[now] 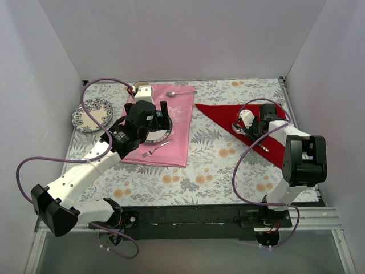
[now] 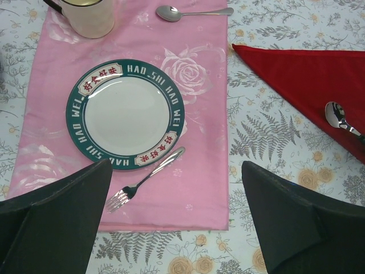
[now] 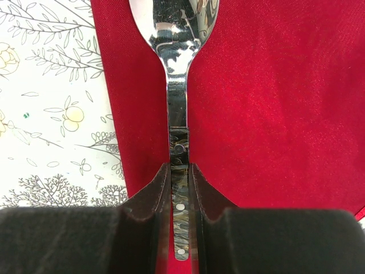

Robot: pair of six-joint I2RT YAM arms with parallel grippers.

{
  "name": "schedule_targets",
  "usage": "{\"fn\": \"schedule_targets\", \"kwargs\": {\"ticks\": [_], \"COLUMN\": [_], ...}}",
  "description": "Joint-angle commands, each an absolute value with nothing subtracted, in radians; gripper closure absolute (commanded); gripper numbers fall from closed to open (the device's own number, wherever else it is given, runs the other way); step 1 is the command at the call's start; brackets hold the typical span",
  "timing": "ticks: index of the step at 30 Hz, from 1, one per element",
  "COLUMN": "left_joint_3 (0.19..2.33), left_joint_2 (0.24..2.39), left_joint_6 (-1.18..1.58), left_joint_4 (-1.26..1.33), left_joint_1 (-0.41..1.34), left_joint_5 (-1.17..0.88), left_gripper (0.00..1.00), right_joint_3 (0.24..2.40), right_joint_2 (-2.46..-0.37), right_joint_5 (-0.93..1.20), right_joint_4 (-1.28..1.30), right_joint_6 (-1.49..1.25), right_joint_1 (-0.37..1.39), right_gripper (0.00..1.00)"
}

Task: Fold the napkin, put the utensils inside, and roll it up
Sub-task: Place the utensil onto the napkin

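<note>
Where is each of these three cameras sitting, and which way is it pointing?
Top external: fixed above and behind the robot, looking down on the table; left arm and right arm show, bases at bottom.
Left wrist: on the left arm, looking down at the plate and fork on the pink cloth; the open left gripper frames the bottom.
Right wrist: on the right arm, close over the napkin; the right gripper pinches the dark-handled spoon.
Shared: both wrist views show that spoon on the napkin.
</note>
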State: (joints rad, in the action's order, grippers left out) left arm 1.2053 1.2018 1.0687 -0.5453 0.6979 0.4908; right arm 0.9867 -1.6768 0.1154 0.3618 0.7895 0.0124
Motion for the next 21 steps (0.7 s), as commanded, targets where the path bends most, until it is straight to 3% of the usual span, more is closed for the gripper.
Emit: {"fn": "schedule_targets", "kwargs": {"ticks": [1,21], "left_joint_3": [1.204,1.200], "left_joint_2": [1.183,1.180], "left_joint_6": [1.051,1.045], "left_joint_4": [-0.535,-0.537], "left_joint_1": [0.703,0.703], "left_joint_5": [0.517,0.517], "left_gripper": [0.02,0.02], "right_joint_3": [1.009,0.973], "right_joint_2": [-1.667,-1.677], "right_joint_5": [0.129,0.098], "right_joint_4": [0.322,0.302], "right_joint_6": [0.808,0.847], "right_joint_1": [0.009,0.011], "right_gripper": [0.99,0.99]}}
